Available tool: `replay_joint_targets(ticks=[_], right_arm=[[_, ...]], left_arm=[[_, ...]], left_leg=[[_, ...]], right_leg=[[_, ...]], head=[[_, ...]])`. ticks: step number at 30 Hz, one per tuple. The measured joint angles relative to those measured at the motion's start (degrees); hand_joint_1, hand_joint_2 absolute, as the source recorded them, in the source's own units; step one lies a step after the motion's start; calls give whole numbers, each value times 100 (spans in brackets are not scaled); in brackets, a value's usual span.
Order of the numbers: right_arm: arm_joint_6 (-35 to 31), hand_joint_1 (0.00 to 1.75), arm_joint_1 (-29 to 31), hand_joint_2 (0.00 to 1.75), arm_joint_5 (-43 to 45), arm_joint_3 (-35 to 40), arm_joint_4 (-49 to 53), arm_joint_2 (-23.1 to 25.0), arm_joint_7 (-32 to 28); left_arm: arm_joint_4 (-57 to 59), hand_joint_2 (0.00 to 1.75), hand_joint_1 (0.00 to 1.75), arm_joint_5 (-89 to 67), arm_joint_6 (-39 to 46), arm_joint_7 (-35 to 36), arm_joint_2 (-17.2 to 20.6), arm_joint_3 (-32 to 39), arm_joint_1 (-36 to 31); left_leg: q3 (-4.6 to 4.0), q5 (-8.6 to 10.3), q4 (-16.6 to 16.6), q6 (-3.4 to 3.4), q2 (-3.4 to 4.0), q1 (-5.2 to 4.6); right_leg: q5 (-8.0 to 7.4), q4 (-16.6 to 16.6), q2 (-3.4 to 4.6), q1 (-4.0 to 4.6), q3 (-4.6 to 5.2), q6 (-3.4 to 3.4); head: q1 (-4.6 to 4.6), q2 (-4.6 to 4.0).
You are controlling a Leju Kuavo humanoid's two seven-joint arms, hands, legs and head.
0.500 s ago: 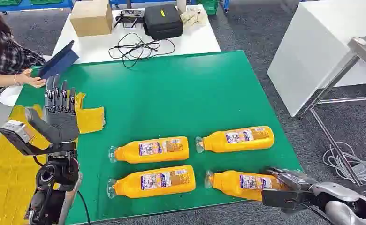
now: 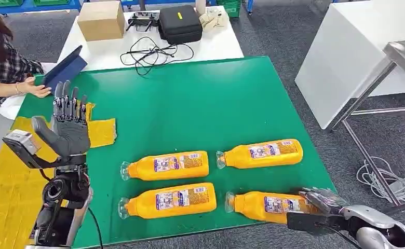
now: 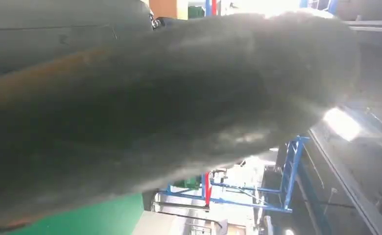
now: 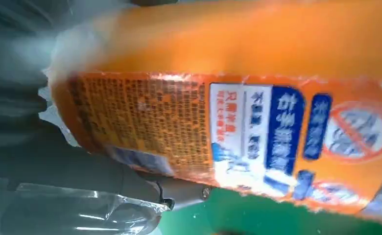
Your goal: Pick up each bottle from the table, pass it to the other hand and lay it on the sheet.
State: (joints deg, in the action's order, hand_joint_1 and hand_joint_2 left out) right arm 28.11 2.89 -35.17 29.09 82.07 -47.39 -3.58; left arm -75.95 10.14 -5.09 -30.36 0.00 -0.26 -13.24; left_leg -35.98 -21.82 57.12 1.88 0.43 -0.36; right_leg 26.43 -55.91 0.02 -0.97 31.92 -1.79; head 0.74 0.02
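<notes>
Four orange bottles lie on their sides on the green table [image 2: 200, 98]: back left [image 2: 165, 165], front left [image 2: 169, 199], back right [image 2: 260, 153] and front right [image 2: 265, 205]. My right hand [image 2: 322, 201] is at the front right corner and grips the base end of the front right bottle [image 4: 238, 98], which still lies on the table; dark fingers [image 4: 57, 171] wrap under it. My left hand [image 2: 68, 124] is raised over the table's left side, open, fingers straight up, holding nothing. Its palm [image 3: 155, 107] looms close in the left wrist view. The yellow sheet [image 2: 8, 197] lies at the left.
A person's hand [image 2: 37, 89] rests by a dark tablet [image 2: 65, 67] at the far left. Beyond the green table, a white table holds a cardboard box [image 2: 100, 19], a black case [image 2: 179, 23] and cables [image 2: 153, 52]. A white cabinet [image 2: 346, 57] and floor cable [image 2: 385, 181] are at the right.
My left hand has moved slightly right. The front right bottle has shifted a little to the left under my right hand. The other bottles have not moved.
</notes>
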Motion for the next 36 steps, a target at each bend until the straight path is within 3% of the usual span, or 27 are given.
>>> replay_joint_targets(ticks=[21, 28, 29, 36], right_arm=[[-81, 175, -205, 175, 354, -435, 111, 144, 81], [-230, 175, -562, 175, 2241, -1391, 339, 435, -66], [-242, 175, -623, 175, 2455, -1611, 430, 496, -107], [-356, 175, -719, 175, 2627, -2936, 984, 1430, -365]], left_arm=[[42, 0, 0, 76, 48, -92, 131, 17, 71], [-24, 0, 0, 2, 142, 15, 170, 120, 192], [-37, 175, 0, 0, 155, 39, 177, 153, 211], [-217, 175, 0, 31, 173, 225, 210, 411, 350]], left_leg=[[-4, 1, 2, 1, -7, -3], [-16, 2, 2, 2, -17, -4], [-16, 2, 2, 1, -16, -3], [-25, 2, 0, 1, -14, -2]], right_leg=[[-2, -2, -2, -2, -14, -2], [-4, -3, -3, -1, -6, -4], [-4, -3, -3, -1, -5, -4], [-3, -5, -3, 4, 3, -3]], head=[[2, -2], [4, 0], [2, 0], [0, 0]])
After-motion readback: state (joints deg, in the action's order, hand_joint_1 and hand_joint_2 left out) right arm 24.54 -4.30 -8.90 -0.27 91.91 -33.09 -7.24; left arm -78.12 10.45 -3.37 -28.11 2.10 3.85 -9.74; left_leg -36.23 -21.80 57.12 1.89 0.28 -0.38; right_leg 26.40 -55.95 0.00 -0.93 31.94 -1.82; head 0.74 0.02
